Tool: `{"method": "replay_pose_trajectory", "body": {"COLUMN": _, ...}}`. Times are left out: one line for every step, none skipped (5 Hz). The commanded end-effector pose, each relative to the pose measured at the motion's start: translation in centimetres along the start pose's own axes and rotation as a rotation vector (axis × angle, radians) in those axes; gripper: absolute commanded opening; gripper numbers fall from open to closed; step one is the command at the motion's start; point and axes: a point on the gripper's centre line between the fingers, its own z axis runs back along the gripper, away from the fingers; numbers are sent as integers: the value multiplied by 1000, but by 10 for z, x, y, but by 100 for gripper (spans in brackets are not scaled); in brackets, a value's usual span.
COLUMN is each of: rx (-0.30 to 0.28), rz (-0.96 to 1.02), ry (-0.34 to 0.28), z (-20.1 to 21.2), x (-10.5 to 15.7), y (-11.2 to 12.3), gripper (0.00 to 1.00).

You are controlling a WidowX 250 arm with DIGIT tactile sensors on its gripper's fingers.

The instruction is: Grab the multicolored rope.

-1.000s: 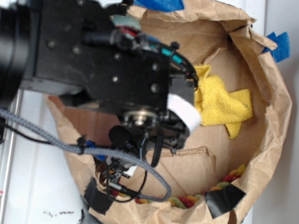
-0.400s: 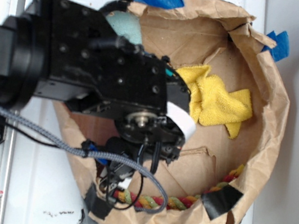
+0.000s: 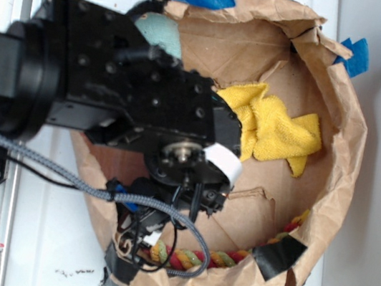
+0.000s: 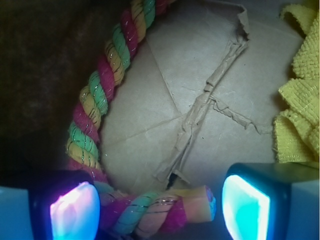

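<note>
Gripper (image 4: 160, 207) is spread wide, and the multicolored rope (image 4: 150, 212) lies right between its fingers, curving up along the paper bag's (image 3: 338, 174) wall. Best play: sink straight down, centre on the cut end, then squeeze, well clear of the yellow cloth (image 4: 300, 100).

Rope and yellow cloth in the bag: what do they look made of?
The rope looks like soft twisted cotton or similar fibre, matte, with red, yellow and green strands and thin glinting threads. The yellow cloth looks like looped terry or microfibre, from its fuzzy pile. The bag looks like creased brown paper.
</note>
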Motion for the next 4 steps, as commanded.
{"method": "replay_pose_trajectory", "body": {"rx": 7, "rz": -11, "ry": -25, "z": 7, "x": 5, "y": -4, "gripper": 100}}
{"method": "replay_pose_trajectory", "body": {"rx": -10, "rz": -194, "ry": -3, "z": 11, "x": 9, "y": 2, "gripper": 100}}
{"method": "replay_pose_trajectory", "body": {"rx": 24, "rz": -304, "ry": 4, "z": 17, "x": 5, "y": 17, "gripper": 100}}
{"method": "replay_pose_trajectory", "body": {"rx": 36, "rz": -344, "ry": -37, "z": 26, "x": 5, "y": 27, "gripper": 100}}
